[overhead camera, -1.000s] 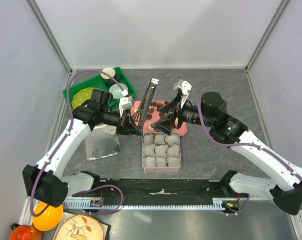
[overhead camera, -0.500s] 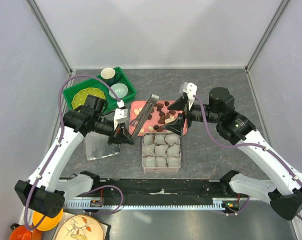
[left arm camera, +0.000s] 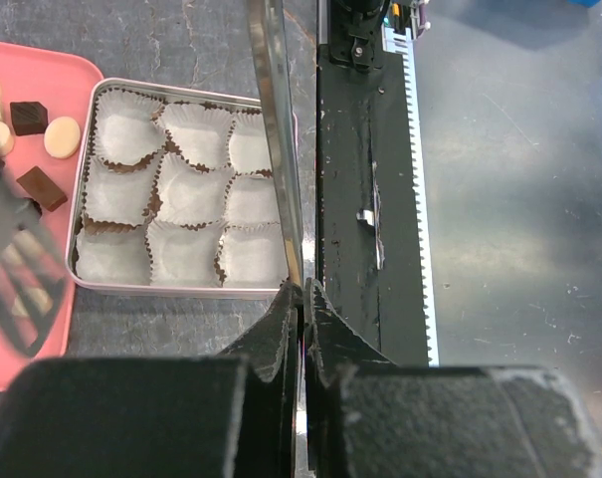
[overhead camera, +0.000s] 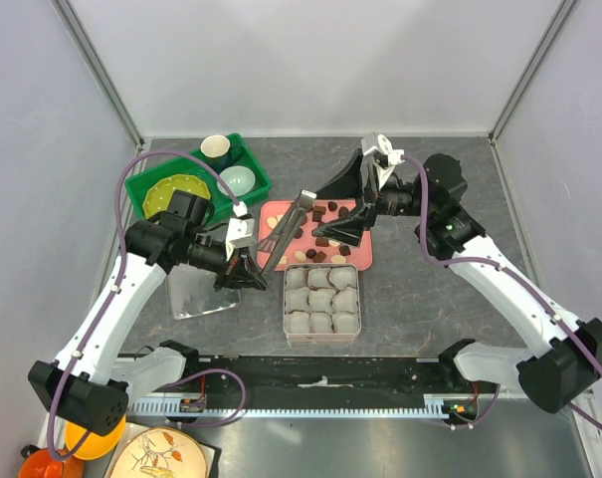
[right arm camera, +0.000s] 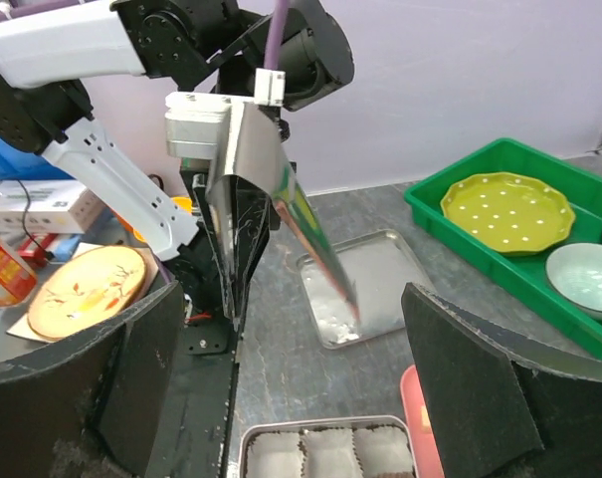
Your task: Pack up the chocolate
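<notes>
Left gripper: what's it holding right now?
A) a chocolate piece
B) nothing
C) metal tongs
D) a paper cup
C: the left gripper is shut on one end of the metal tongs, which run straight out ahead of its fingertips in the left wrist view.

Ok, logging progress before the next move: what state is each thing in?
Tin: open, lid off.
Paper cups: all empty.
Lid: lying flat left of the tin.
Chocolate: loose on pink tray.
Left fingers: shut on tongs.
Right fingers: open, holding nothing.
</notes>
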Tool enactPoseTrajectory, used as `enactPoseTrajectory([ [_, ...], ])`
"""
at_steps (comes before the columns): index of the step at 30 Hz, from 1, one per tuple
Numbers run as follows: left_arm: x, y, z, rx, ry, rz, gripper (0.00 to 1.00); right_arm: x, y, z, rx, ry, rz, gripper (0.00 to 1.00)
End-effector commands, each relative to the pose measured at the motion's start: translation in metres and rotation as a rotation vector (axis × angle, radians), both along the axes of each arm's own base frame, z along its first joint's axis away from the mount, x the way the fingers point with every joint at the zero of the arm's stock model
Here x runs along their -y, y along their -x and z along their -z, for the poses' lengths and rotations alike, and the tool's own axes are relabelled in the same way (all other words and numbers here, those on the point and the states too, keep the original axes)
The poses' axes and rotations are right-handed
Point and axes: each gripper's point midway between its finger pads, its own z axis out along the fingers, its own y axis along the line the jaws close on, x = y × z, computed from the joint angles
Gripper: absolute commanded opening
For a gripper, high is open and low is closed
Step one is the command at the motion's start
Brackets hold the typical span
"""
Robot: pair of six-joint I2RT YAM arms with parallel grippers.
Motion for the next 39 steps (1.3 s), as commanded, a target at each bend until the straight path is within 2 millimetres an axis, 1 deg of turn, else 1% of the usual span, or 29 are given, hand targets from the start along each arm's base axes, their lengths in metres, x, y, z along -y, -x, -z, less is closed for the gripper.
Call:
enactPoseTrajectory([
  [1, 0.005, 0.005, -0.012, 0.042, 0.057, 0.038, 0.01, -0.005, 0.004, -0.026, 0.046, -0.056, -0.074, 0.98],
  [6, 0.005, 0.004, -0.010, 0.031, 0.057, 0.032, 0.02, -0.012, -0.003, -0.026, 0.037, -0.056, -0.065, 0.98],
  [9, 0.006, 0.003, -0.009, 0.023, 0.057, 0.032, 0.01, -0.023, -0.004, -0.023, 0.052, -0.025, -0.065, 0.98],
  [10, 0.006, 0.003, -0.009, 0.022, 0.057, 0.031, 0.01, -0.029, 0.002, -0.017, 0.029, -0.002, -0.082, 0.98],
  [11, 0.006, 0.002, -0.008, 0.023, 0.058, 0.031, 0.02, -0.033, 0.001, -0.018, 0.063, 0.006, -0.082, 0.98],
  [12, 0.006, 0.001, -0.007, 0.018, 0.055, 0.029, 0.01, -0.040, 0.007, -0.018, 0.061, 0.013, -0.095, 0.98],
  [13, 0.006, 0.001, -0.007, 0.018, 0.055, 0.027, 0.02, -0.043, 0.010, -0.013, 0.040, 0.037, -0.108, 0.98],
  [14, 0.006, 0.000, -0.008, 0.020, 0.055, 0.026, 0.02, -0.048, 0.010, -0.015, 0.074, 0.045, -0.113, 0.98],
  [15, 0.007, 0.000, -0.008, 0.022, 0.054, 0.027, 0.02, -0.053, 0.013, -0.013, 0.074, 0.056, -0.115, 0.98],
  [19, 0.007, 0.000, -0.009, 0.019, 0.055, 0.023, 0.02, -0.057, 0.015, -0.002, 0.061, 0.082, -0.112, 0.98],
  [20, 0.007, 0.001, -0.009, 0.017, 0.058, 0.022, 0.02, -0.058, 0.013, 0.005, 0.048, 0.090, -0.111, 0.98],
  [21, 0.007, 0.001, -0.009, 0.018, 0.059, 0.024, 0.02, -0.060, 0.015, 0.007, 0.030, 0.091, -0.115, 0.98],
  [22, 0.007, 0.001, -0.009, 0.015, 0.060, 0.024, 0.01, -0.061, 0.014, 0.006, 0.036, 0.076, -0.114, 0.98],
  [23, 0.007, 0.001, -0.010, 0.018, 0.061, 0.024, 0.01, -0.062, 0.013, 0.013, 0.014, 0.079, -0.112, 0.98],
  [25, 0.007, 0.001, -0.012, 0.021, 0.063, 0.023, 0.02, -0.061, 0.013, 0.011, 0.006, 0.052, -0.103, 0.98],
  [26, 0.007, 0.001, -0.013, 0.028, 0.064, 0.023, 0.01, -0.062, 0.012, 0.018, -0.008, 0.054, -0.102, 0.98],
  [29, 0.007, 0.002, -0.014, 0.024, 0.065, 0.022, 0.01, -0.065, 0.013, 0.020, -0.034, 0.038, -0.110, 0.97],
  [35, 0.007, 0.002, -0.014, 0.028, 0.066, 0.021, 0.02, -0.071, 0.013, 0.025, -0.078, 0.023, -0.122, 0.93],
  [39, 0.007, 0.001, -0.014, 0.030, 0.066, 0.018, 0.01, -0.078, 0.016, 0.028, -0.097, 0.023, -0.131, 0.89],
])
